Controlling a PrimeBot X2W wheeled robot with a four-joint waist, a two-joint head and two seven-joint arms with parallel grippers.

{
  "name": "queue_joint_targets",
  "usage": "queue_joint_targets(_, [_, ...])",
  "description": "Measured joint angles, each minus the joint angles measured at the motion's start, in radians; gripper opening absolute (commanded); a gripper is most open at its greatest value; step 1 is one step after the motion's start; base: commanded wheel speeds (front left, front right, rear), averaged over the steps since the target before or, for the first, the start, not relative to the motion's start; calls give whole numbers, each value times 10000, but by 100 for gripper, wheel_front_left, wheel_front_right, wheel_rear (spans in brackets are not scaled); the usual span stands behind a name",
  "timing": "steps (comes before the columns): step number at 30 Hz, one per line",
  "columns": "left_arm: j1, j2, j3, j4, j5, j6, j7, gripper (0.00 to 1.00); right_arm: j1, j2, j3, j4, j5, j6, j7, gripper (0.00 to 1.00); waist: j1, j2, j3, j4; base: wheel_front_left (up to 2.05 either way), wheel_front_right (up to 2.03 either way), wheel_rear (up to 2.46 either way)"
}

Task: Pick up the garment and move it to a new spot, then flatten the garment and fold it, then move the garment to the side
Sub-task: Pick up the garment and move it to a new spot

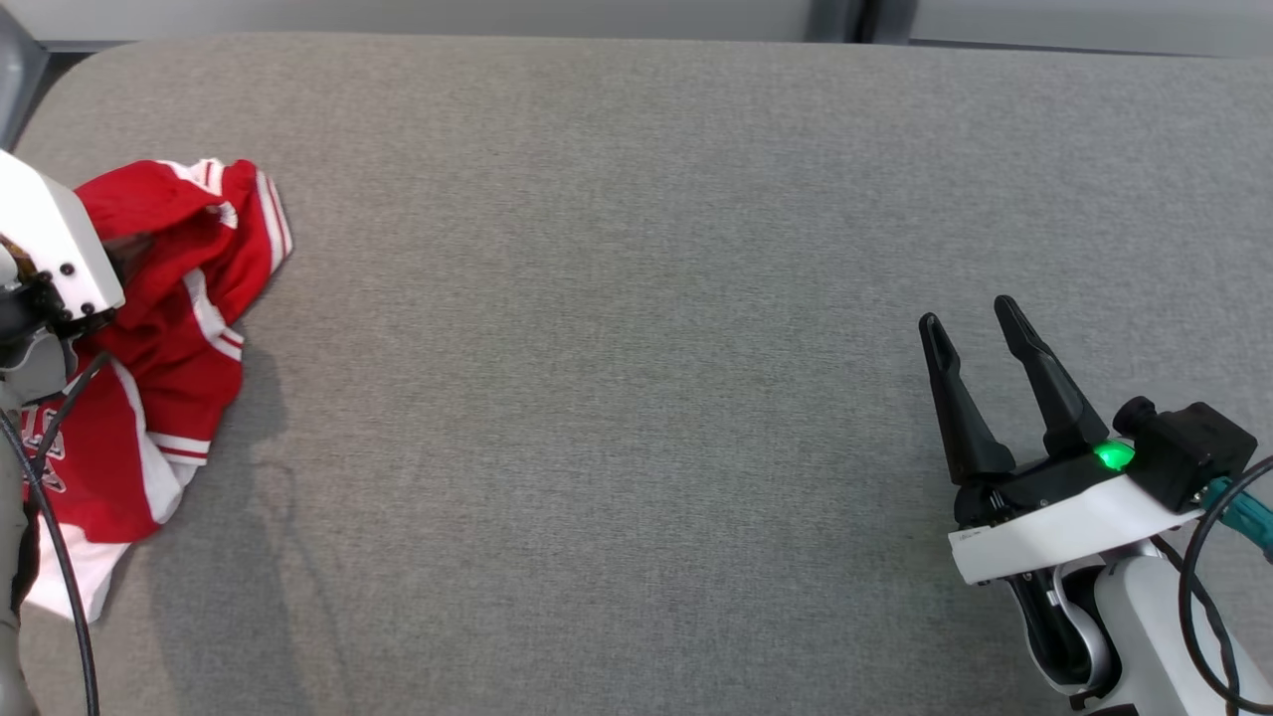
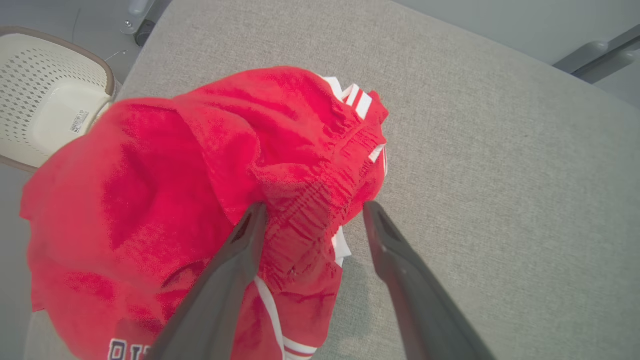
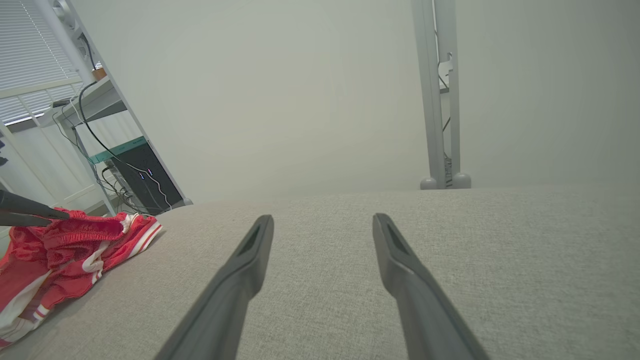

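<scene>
Soft, light and floppy, the red shorts (image 2: 150, 175) look best taken at the gathered waistband (image 2: 320, 190), which the left tool (image 2: 315, 207), jaws spread, straddles empty.

Red garment (image 1: 169, 338) with white stripes; grey table (image 1: 636, 298).

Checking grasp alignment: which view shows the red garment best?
Left wrist view: garment close up, waistband gathers sharp inside the open left gripper. Head view: it sits at the left edge, partly behind the left arm. Right wrist view: low, side-on, cut by the frame edge.
</scene>
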State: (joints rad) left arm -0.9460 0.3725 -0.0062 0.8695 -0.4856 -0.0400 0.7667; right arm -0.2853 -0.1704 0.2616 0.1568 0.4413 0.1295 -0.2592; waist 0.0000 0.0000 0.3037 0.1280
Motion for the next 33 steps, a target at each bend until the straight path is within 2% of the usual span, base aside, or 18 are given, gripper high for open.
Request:
queue_joint_targets(3, [1,111,-54,236,88,178,56,100,-66,4,10,8,36,0,0,100,0,0,81,-211,0,0,0])
queue_joint_targets(4, [1,171,-56,290,104,209,15,90,-104,2,-2,19,56,0,0,100,0,1,100,-267,0,0,0])
queue_joint_targets(5, [1,205,-58,360,104,211,27,49,-118,-4,-15,15,58,0,0,100,0,0,111,-311,0,0,0])
queue_joint_targets(6, [1,228,-59,430,102,234,31,29,-118,-2,-13,8,59,0,0,100,0,1,116,-346,0,0,0])
queue_joint_targets(7, [1,232,-61,472,98,234,31,0,-117,-2,-19,12,59,0,0,100,0,0,115,-370,0,0,0])
queue_joint_targets(14, [-12,245,-134,663,27,127,-174,0,-115,-6,-84,121,65,0,0,100,0,0,-26,-318,0,0,0])
queue_joint_targets(22, [-47,94,-217,700,-180,-330,-495,0,101,86,6,270,54,0,0,100,0,0,-600,-143,0,0,0])
queue_joint_targets(25, [-52,-84,-318,581,-339,-568,-589,0,229,125,15,330,58,0,0,100,-1,0,-980,-95,0,0,0])
queue_joint_targets(33, [-273,-683,-725,-322,-934,-834,-476,0,756,203,10,523,77,0,0,100,0,0,-1959,11,0,0,0])
